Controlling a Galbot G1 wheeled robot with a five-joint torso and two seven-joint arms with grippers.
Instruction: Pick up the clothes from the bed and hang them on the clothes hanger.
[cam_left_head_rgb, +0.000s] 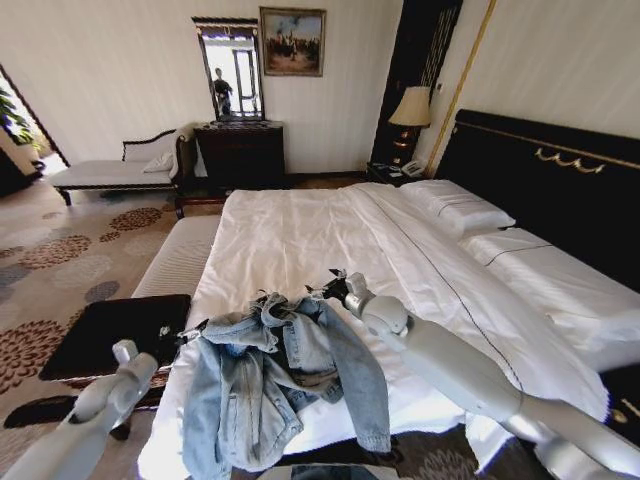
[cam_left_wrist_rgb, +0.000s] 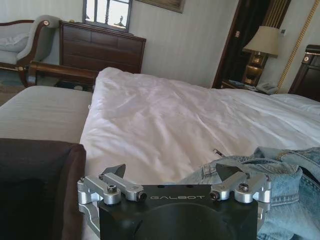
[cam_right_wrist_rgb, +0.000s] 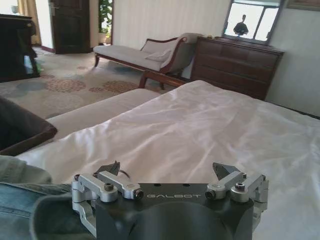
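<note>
The clothes, a light-blue denim jacket (cam_left_head_rgb: 285, 375), lie crumpled at the foot of the bed (cam_left_head_rgb: 300, 235), one sleeve hanging over the edge. My left gripper (cam_left_head_rgb: 188, 333) hovers just left of the jacket; its wrist view shows it open (cam_left_wrist_rgb: 172, 172), with denim (cam_left_wrist_rgb: 280, 175) beside one finger. My right gripper (cam_left_head_rgb: 328, 288) is over the sheet at the jacket's far right shoulder, open (cam_right_wrist_rgb: 167, 170), with denim (cam_right_wrist_rgb: 25, 205) at the picture's corner. A thin metal tip (cam_left_wrist_rgb: 217, 151) pokes out near the collar; it looks like the hanger's hook. The rest of the clothes hanger is hidden.
A dark open box sits on a pale padded bench at the bed's foot on the left, close under my left arm. Beyond it are a pale chaise (cam_left_head_rgb: 110, 172), a dark dresser (cam_left_head_rgb: 240, 150) and a bedside lamp (cam_left_head_rgb: 410, 108). Pillows (cam_left_head_rgb: 455, 205) lie at the black headboard.
</note>
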